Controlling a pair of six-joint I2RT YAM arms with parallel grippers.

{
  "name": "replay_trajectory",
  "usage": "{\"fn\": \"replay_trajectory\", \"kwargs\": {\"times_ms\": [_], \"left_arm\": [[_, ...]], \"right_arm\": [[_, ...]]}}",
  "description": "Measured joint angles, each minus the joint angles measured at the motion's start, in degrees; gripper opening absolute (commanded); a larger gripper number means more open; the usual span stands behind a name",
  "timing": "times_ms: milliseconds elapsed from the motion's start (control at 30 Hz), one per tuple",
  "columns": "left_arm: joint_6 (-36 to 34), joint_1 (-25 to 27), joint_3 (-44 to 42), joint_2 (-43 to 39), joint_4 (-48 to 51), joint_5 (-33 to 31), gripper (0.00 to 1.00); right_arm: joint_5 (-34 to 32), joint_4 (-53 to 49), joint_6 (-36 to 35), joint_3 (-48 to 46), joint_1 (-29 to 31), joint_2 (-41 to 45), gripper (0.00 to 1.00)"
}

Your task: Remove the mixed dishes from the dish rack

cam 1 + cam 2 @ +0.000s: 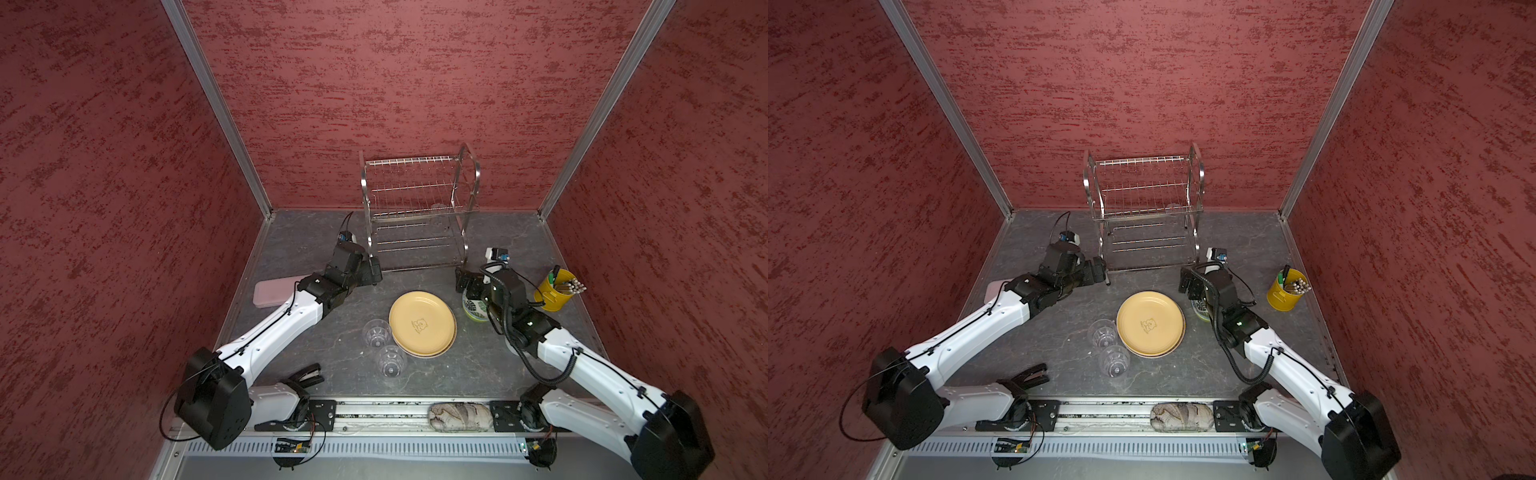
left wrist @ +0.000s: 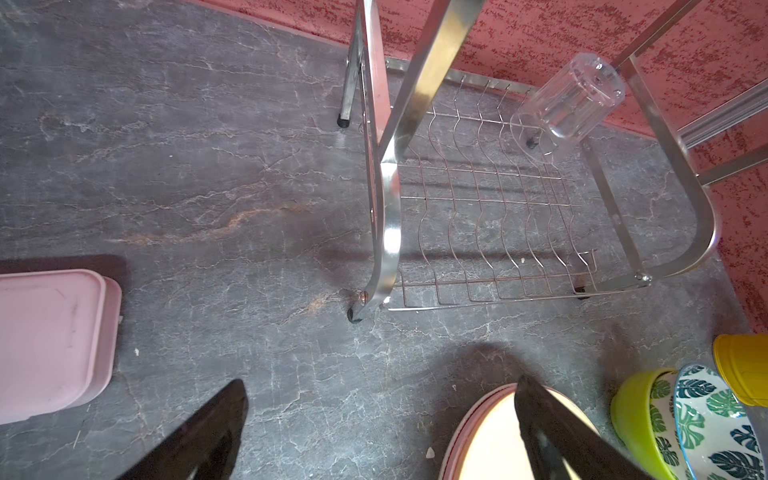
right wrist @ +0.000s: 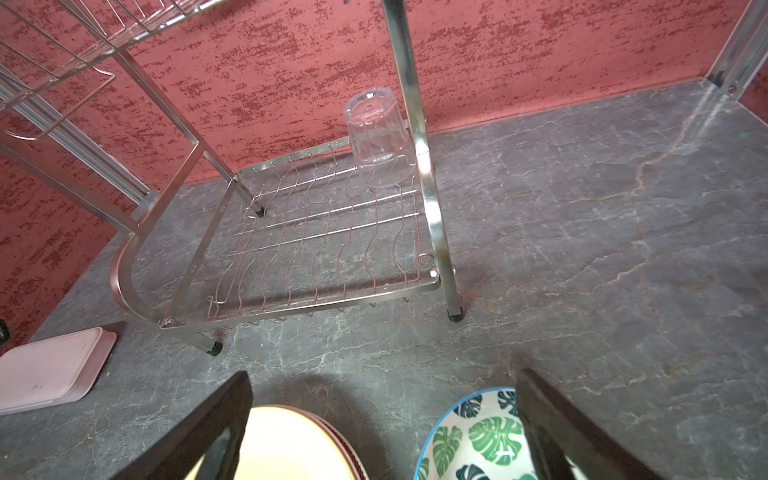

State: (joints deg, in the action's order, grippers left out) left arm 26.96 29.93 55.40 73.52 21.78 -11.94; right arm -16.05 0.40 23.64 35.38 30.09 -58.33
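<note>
Both arms stretched toward the rack (image 1: pixel 419 214), left gripper (image 2: pixel 380 380) and right gripper (image 3: pixel 384 374) wide open, flanking its front corners; bare table (image 1: pixel 415 280) lay between; 1 tumbler (image 3: pixel 376 129) stood inverted inside.

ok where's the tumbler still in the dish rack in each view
In a top view: clear tumbler faint at the dish rack's back right corner.
In a top view: tumbler faint, same corner.
Left wrist: tumbler upside down on the lower tier's far corner.
Right wrist: tumbler same corner, beside a rack post.
Shared landmark: tan-yellow plate in front of the rack.
</note>
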Motion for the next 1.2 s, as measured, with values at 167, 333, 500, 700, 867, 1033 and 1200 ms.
{"fn": "replay_trajectory", "kwargs": {"times_ms": [167, 333, 500, 700, 867, 1033, 1200], "left_arm": [[-0.83, 0.22, 0.0, 0.07, -2.43, -0.11, 1.0], [-2.23, 1.4, 0.28, 1.7, -3.63, -1.42, 1.0], [-3.28, 1.92, 0.76, 5.11, -3.85, -2.29, 1.0], [-3.98, 1.95, 2.23, 7.85, -4.72, -3.15, 1.0], [-5.14, 1.88, 4.9, 11.21, -6.38, -3.65, 0.94], [-5.97, 0.96, 6.1, 14.58, -6.86, -3.26, 0.85], [-6.19, -0.74, 6.54, 17.38, -7.52, -2.01, 0.74]], "right_arm": [[0.07, 3.61, -0.02, -0.2, 0.02, -0.52, 0.99], [0.61, 7.87, -1.03, -1.27, 0.0, -1.31, 0.99], [1.09, 10.91, -3.1, -1.36, 0.0, -3.63, 0.99], [3.06, 13.53, -5.7, -0.42, -0.09, -8.83, 0.98], [4.11, 14.91, -7.37, 2.67, -0.15, -13.27, 0.99], [4.15, 17.35, -8.76, 4.48, -0.15, -15.93, 0.97], [4.42, 18.82, -10.27, 7.48, -0.2, -20.59, 0.96]]}}
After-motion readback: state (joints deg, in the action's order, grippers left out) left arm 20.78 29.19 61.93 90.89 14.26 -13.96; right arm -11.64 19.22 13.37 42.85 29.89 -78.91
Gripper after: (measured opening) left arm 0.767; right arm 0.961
